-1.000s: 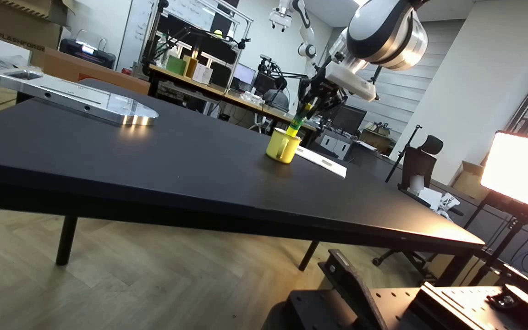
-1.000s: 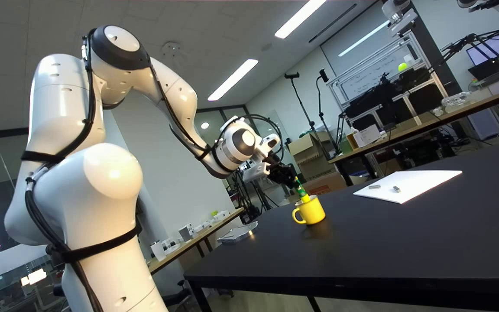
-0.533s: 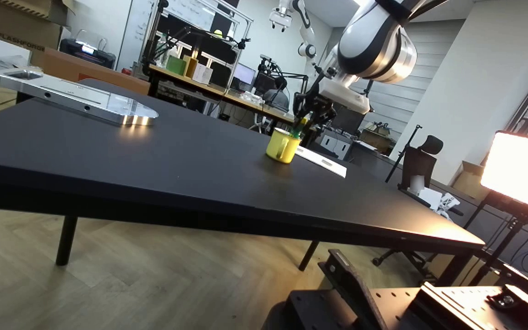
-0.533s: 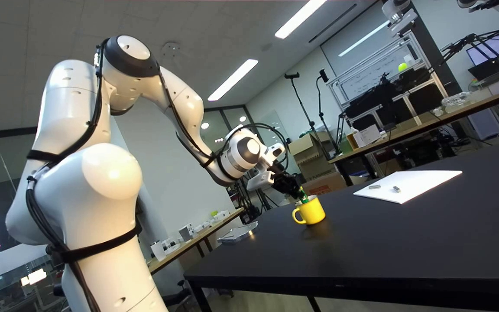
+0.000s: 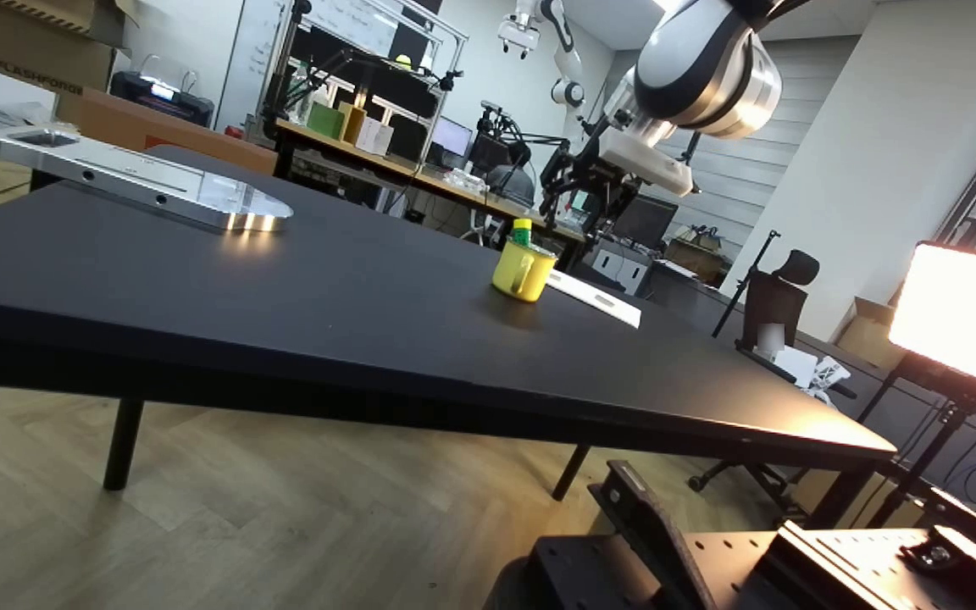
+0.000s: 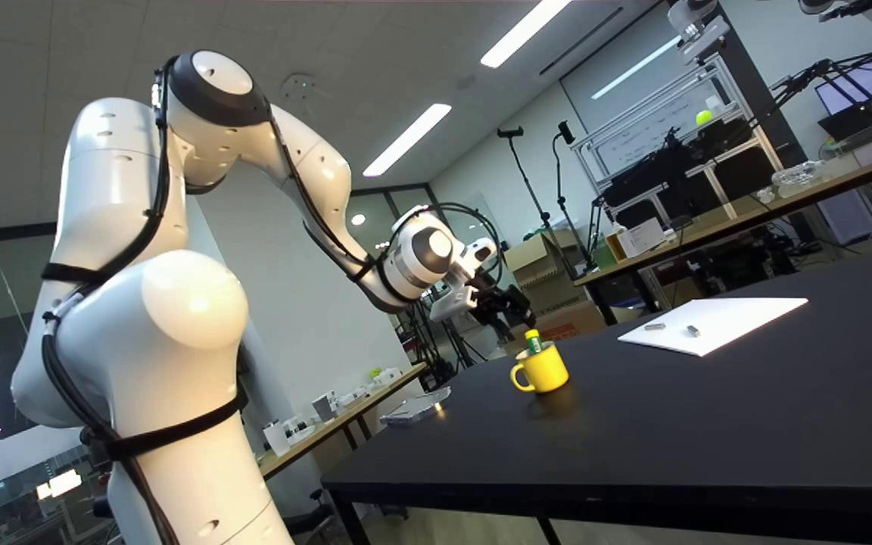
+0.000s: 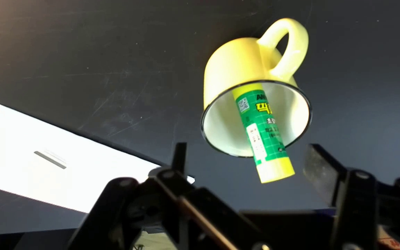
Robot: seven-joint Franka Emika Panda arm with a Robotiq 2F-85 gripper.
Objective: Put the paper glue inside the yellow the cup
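Note:
The yellow cup [image 7: 234, 62] stands upright on the dark table, its handle toward the top of the wrist view. Inside it the paper glue [image 7: 260, 125], a green tube with yellow ends, leans against the rim with its upper end poking out. Both exterior views show that yellow end over the cup [image 5: 518, 275]. My gripper [image 7: 247, 154] is open, its fingers well apart on either side of the tube's top and touching neither tube nor cup. In an exterior view the gripper [image 6: 519, 325] hangs just above the cup. The glue's bottom is hidden inside.
A flat white panel [image 7: 47, 163] lies on the table near the cup. A thick metal plate [image 5: 141, 174] rests at the table's end in an exterior view. The black table's edge [image 5: 369, 373] runs along the front there.
The gripper came down with the glue into the cup, then opened and rose back off it. The glue, gripped before, now leans freely in the cup. The cup has stayed put.

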